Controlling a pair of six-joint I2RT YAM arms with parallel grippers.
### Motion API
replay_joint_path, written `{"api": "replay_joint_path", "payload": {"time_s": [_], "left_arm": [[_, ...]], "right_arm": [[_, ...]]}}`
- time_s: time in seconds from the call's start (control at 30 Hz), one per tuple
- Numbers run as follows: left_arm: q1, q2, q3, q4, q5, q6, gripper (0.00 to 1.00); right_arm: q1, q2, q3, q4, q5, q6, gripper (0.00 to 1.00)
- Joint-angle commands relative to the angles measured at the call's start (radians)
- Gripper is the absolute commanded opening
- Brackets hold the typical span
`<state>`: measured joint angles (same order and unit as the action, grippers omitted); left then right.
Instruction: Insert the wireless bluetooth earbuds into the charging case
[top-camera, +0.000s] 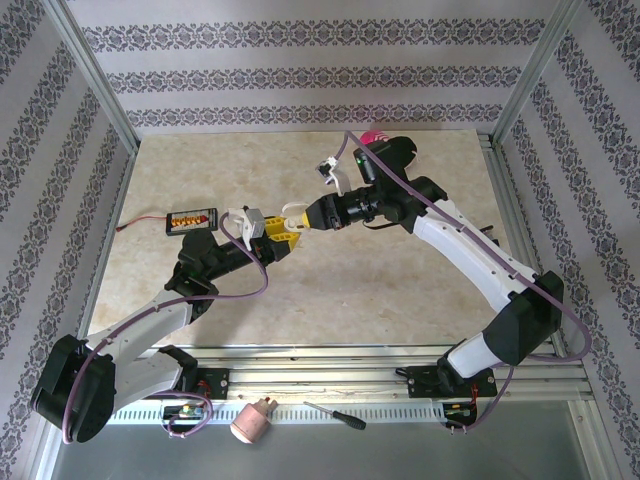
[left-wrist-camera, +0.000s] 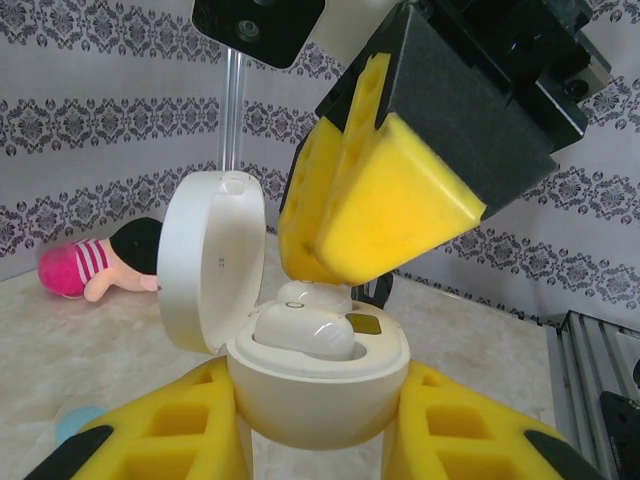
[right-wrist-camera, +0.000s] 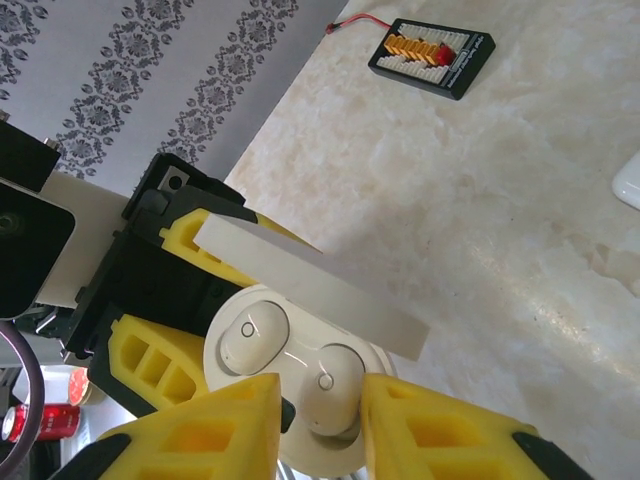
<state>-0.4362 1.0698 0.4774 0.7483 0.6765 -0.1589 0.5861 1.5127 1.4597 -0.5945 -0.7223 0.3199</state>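
The white charging case (left-wrist-camera: 320, 390) has its lid (left-wrist-camera: 210, 262) hinged open, and my left gripper (left-wrist-camera: 318, 425) is shut on its body, yellow fingers (left-wrist-camera: 170, 435) on both sides. Two white earbuds sit in its wells: one (right-wrist-camera: 253, 335) toward the hinge side, the other (right-wrist-camera: 332, 388) nearer the right wrist camera. My right gripper (right-wrist-camera: 322, 412) hangs over the case, its fingers (right-wrist-camera: 450, 440) straddling the nearer earbud with a small gap on one side, slightly open. From above, the left gripper (top-camera: 262, 228) and right gripper (top-camera: 293, 218) meet at mid-table over the case (top-camera: 272, 228).
A black board with orange connectors (top-camera: 190, 219) lies left of the grippers. A pink plush toy (top-camera: 375, 137) rests at the back. A small white item (top-camera: 330, 170) sits behind the right wrist. A screwdriver (top-camera: 335, 415) and a pink-white object (top-camera: 253, 420) lie on the front rail.
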Motion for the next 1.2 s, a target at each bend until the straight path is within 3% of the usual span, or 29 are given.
{"api": "replay_joint_path", "payload": {"time_s": [0.0,0.17,0.4,0.5,0.83,1.17], "left_arm": [[0.008,-0.012,0.03,0.077,0.005,-0.011,0.17],[0.008,-0.009,0.03,0.075,0.002,-0.007,0.17],[0.007,-0.012,0.024,0.066,-0.004,0.007,0.17],[0.007,-0.011,0.023,0.072,-0.003,0.008,0.17],[0.008,-0.035,0.014,0.047,-0.012,0.022,0.17],[0.008,-0.039,0.013,0.049,-0.036,0.018,0.17]], "right_arm": [[-0.002,0.003,0.031,-0.022,0.014,0.006,0.3],[-0.003,-0.029,0.023,-0.007,0.013,0.001,0.4],[-0.036,-0.114,-0.045,0.127,0.034,0.081,0.74],[-0.047,-0.075,-0.004,0.134,0.077,0.142,0.81],[-0.044,0.091,0.143,0.094,0.103,0.167,0.83],[-0.017,0.08,0.091,0.05,0.082,0.087,0.83]]}}
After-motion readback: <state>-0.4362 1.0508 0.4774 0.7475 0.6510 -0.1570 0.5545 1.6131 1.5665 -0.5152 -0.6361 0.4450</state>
